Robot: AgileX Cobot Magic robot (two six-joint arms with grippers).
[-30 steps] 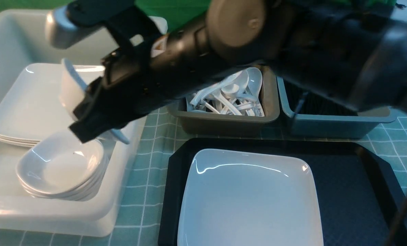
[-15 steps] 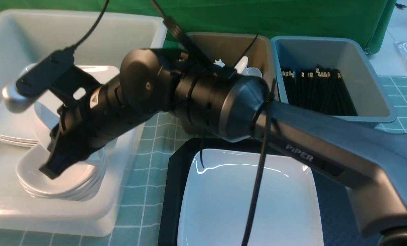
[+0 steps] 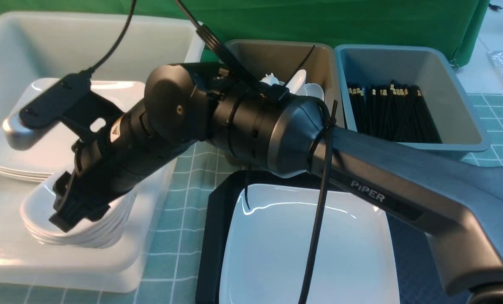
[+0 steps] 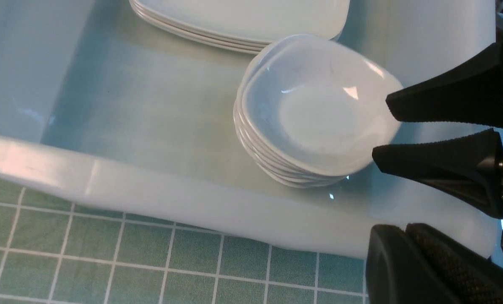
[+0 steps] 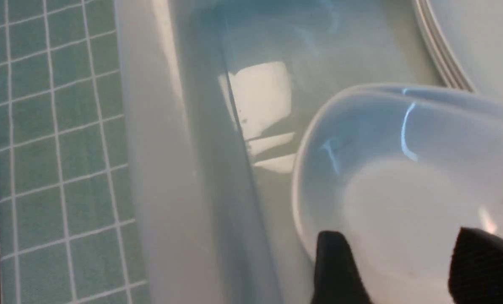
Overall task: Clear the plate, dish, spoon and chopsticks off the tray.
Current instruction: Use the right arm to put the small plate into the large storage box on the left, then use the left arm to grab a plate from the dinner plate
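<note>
**At the white tub: right pincer wide over the dish stack**

On your far left, the white tub [image 3: 6, 257] sits on the green checked worktop [image 3: 184, 177]. Inside it you have a plate pile [image 3: 6, 156] at the back and, nearer you, a stack of small dishes [image 3: 32, 211]. The top dish [image 4: 315, 114] lies nested level on that stack.

Your right arm [image 3: 251, 118] reaches across from the right. Its right pincer [image 4: 380, 126] points down at the stack with its jaws spread wide and nothing clamped. The right wrist view shows the dish's hollow between the two fingers [image 5: 336, 266]. You cannot tell whether a fingertip touches the rim.

Your left pincer [image 4: 403, 232] shows only in its own wrist view. It is close by the tub's rim, jaws pressed together and empty.

Right of the tub, the black tray [image 3: 211, 236] carries the big square plate [image 3: 310, 253], flat on its floor. Behind the tray, the grey tub [image 3: 277, 46] holds white spoons [image 3: 308, 86]. The blue tub [image 3: 466, 126] to its right holds black chopsticks [image 3: 390, 112].
</note>
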